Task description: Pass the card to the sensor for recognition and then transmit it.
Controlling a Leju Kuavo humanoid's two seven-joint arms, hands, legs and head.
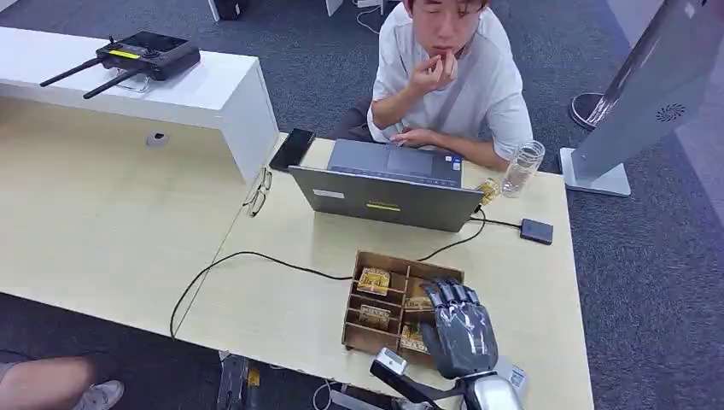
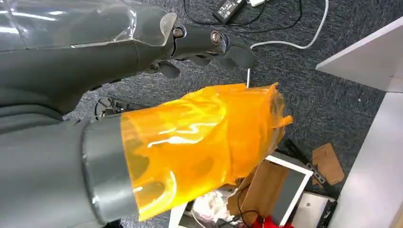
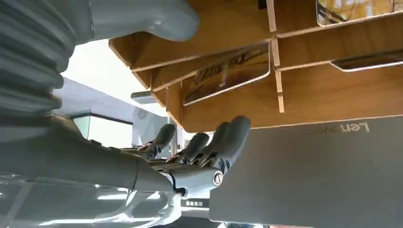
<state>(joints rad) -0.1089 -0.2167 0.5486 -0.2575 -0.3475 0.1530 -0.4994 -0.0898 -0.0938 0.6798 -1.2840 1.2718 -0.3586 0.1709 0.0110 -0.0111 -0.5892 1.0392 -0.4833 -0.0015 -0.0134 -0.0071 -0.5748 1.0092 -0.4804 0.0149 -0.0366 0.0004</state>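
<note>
Cards sit in the wooden box beneath the right robot hand.

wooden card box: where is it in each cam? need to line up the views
Head view: wooden card box sits low and centre-right on the desk, with the right hand over its right side.
Left wrist view: not in it.
Right wrist view: the box spans the upper part, beyond the fingers.
Shared landmark: the grey laptop lid next to the box.
</note>
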